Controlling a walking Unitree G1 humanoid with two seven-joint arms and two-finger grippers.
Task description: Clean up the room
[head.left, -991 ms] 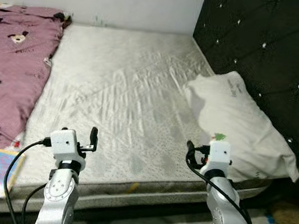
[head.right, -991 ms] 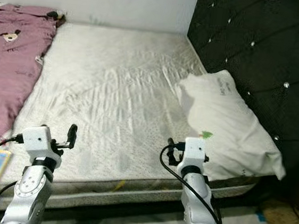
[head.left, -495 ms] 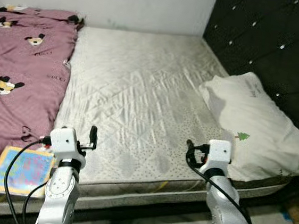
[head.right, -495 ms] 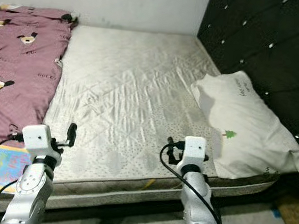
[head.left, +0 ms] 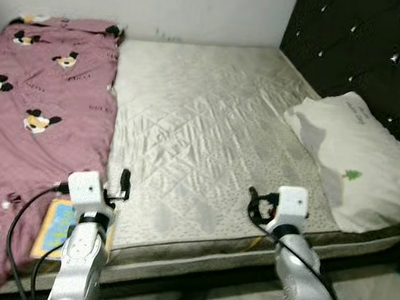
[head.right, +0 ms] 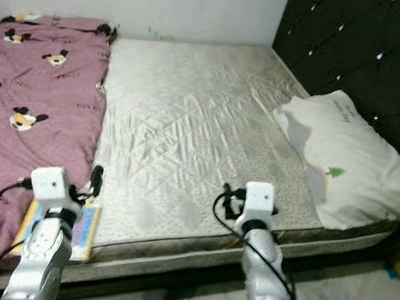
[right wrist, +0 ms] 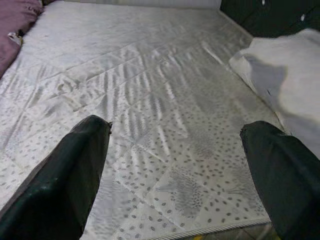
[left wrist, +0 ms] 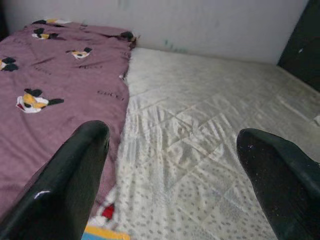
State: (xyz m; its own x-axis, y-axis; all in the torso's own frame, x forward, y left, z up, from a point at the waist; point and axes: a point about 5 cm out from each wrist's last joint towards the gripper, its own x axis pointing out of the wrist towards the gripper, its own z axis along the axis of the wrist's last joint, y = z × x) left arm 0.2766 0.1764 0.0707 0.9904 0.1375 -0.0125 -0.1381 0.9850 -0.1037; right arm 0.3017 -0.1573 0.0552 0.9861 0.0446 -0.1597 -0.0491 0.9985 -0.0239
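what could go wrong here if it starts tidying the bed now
The colourful book lies at the mattress edge, partly on the purple blanket; tugging the blanket could likely drag the book off onto the floor.

The white pillow overhangs the near corner by the black headboard, so a nudge from the right gripper might tip it off.

Both grippers, the left gripper too, are open above the near edge and grasp nothing yet.

Black tufted headboard stands to the right of the bed; pale wall beyond.

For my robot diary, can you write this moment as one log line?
left gripper: open, over bed | right gripper: open, over bed | book: by blanket | pillow: by headboard
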